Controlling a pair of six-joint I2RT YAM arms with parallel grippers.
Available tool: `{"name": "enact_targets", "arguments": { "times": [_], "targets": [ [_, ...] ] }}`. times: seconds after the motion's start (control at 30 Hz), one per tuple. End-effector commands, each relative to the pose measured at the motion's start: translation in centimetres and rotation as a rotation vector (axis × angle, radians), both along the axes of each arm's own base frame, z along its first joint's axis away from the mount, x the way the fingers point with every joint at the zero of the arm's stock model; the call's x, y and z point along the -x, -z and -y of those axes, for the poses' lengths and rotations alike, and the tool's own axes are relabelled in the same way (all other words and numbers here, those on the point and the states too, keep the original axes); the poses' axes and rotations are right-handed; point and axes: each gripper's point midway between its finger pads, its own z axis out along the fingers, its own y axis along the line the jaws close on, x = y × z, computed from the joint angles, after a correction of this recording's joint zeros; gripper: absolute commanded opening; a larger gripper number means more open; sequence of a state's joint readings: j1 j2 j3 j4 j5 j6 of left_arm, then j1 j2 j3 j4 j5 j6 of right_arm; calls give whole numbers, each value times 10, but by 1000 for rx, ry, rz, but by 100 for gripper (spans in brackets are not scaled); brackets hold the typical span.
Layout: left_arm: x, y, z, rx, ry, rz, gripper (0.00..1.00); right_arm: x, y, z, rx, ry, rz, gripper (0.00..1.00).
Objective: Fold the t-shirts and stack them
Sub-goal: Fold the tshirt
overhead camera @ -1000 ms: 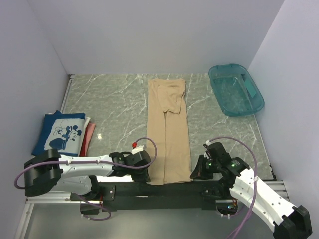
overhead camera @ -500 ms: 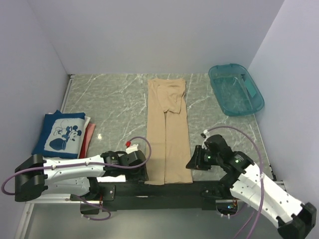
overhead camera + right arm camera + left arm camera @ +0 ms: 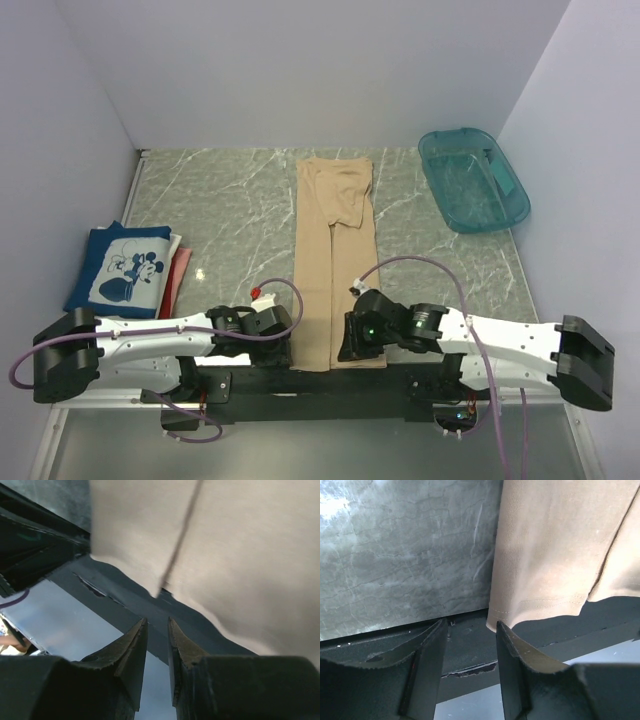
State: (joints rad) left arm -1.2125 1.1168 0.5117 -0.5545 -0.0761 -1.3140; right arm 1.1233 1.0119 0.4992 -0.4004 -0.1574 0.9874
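The tan t-shirt [image 3: 338, 260] lies folded into a long narrow strip down the middle of the table, its hem hanging over the near edge. My left gripper [image 3: 288, 347] is open and empty in the left wrist view [image 3: 470, 627], just left of the hem's near-left corner [image 3: 540, 555]. My right gripper [image 3: 349, 345] is over the hem's near end. In the right wrist view [image 3: 157, 623] its jaws stand a narrow gap apart with nothing between them, just short of the cloth [image 3: 225, 545]. The navy mouse-print t-shirt [image 3: 120, 268] lies folded at the left on the red one [image 3: 179, 277].
A teal plastic tub [image 3: 472, 180] stands at the back right. The black mounting rail [image 3: 300, 382] runs along the near table edge under both grippers. White walls close in the left, back and right.
My right arm has swung left from the table's right side to the tan shirt's near hem. My left gripper has stayed by the hem's left corner.
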Motion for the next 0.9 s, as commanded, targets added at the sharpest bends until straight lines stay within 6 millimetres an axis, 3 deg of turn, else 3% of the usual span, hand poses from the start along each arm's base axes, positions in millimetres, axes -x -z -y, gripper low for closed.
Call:
{"name": "enact_targets", "arguments": {
  "times": [0.0,0.5,0.87],
  "targets": [
    [-3,-2,6,29,-14,12,49,-11,-22,-34,-97,30,51,30],
    [-3,-3,4,44,-21,18,48,-4,5,-53,-58,-6,13,32],
    [-2,-3,1,42,-28,18,48,-1,17,-54,-33,-14,-8,33]
  ]
}}
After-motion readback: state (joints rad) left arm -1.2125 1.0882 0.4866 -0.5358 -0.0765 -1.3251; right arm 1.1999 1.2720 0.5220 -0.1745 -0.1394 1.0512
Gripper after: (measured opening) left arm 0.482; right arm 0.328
